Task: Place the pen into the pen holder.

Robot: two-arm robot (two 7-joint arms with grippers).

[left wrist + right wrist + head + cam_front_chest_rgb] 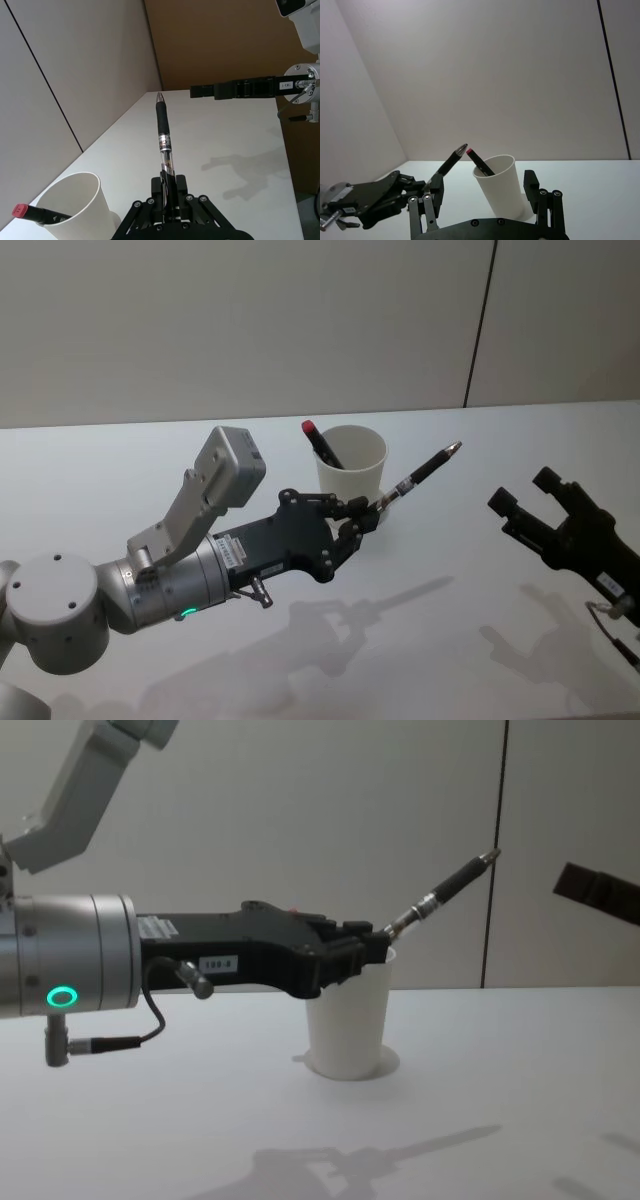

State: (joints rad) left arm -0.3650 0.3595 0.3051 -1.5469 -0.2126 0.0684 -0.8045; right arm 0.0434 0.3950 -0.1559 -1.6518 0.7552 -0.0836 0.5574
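Observation:
My left gripper [372,510] is shut on the lower end of a ballpoint pen [425,472] with a clear barrel, black grip and metal tip. The pen slants up and to the right, tip uppermost. It is held close beside the rim of the pen holder [352,480], a plain white paper cup standing upright on the table. A black marker with a red end [322,445] leans inside the cup. In the left wrist view the ballpoint pen [162,130] points straight out from the fingers, with the cup [75,200] alongside. My right gripper [522,490] hangs open to the right, holding nothing.
The white table [120,470] runs back to a pale wall with a dark vertical seam [480,330]. Bare tabletop lies between the cup and the right gripper.

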